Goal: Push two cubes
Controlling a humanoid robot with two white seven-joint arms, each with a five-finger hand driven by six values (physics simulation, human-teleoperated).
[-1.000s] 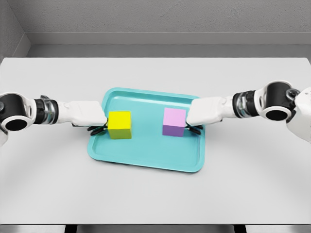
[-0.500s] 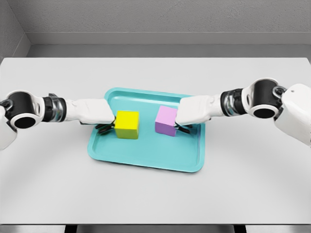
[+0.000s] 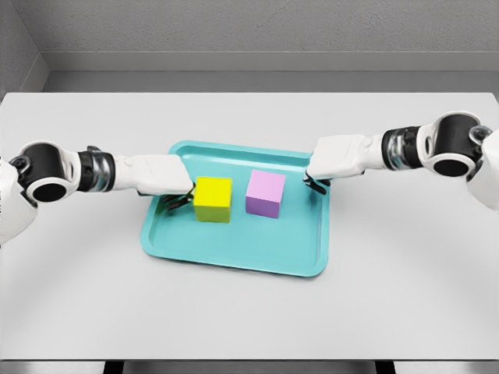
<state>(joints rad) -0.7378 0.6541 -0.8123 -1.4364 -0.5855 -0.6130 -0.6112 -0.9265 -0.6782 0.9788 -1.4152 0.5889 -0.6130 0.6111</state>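
A yellow cube (image 3: pixel 213 199) and a purple cube (image 3: pixel 265 193) sit side by side in the middle of a teal tray (image 3: pixel 234 253), a small gap between them. My left hand (image 3: pixel 178 199) reaches in over the tray's left rim and presses against the yellow cube's left face, its fingers curled under the white palm and holding nothing. My right hand (image 3: pixel 316 184) hovers over the tray's right rim, clear of the purple cube, with its fingers likewise curled and empty.
The tray lies on a wide grey table (image 3: pixel 405 265) whose front edge runs along the bottom of the view. A grey wall (image 3: pixel 249 31) stands behind the table.
Both cubes slid toward the tray's centre and now sit close together. The left hand followed the yellow cube rightward. The right hand has pulled back to the right, off the purple cube.
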